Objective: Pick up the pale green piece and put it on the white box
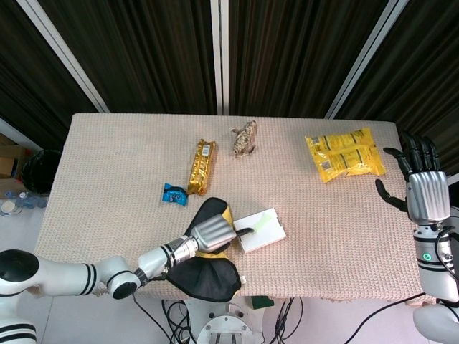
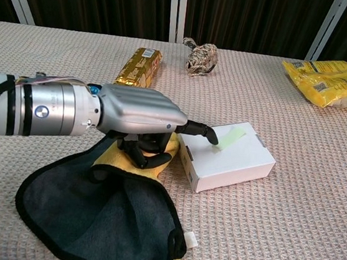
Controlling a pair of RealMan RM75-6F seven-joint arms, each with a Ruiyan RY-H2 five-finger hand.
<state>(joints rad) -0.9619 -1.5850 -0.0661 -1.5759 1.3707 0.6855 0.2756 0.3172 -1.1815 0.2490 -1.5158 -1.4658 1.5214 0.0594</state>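
Note:
The pale green piece [image 2: 232,135] lies flat on top of the white box [image 2: 235,165] near the table's front middle; from above, the pale green piece [image 1: 264,223] shows as a strip across the white box [image 1: 252,238]. My left hand [image 2: 141,114] reaches in from the left, one finger stretched out with its tip touching the strip's near end. Its other fingers curl under the palm and hold nothing. The head view shows this left hand [image 1: 213,232] beside the box. My right hand [image 1: 424,188] hovers off the table's right edge, fingers spread and empty.
A black and yellow cloth [image 2: 101,216] lies under and in front of my left hand. Further back are a gold packet [image 1: 202,166], a small blue packet [image 1: 174,193] and a brown bundle [image 1: 244,137]. A yellow bag [image 1: 346,154] sits at the back right.

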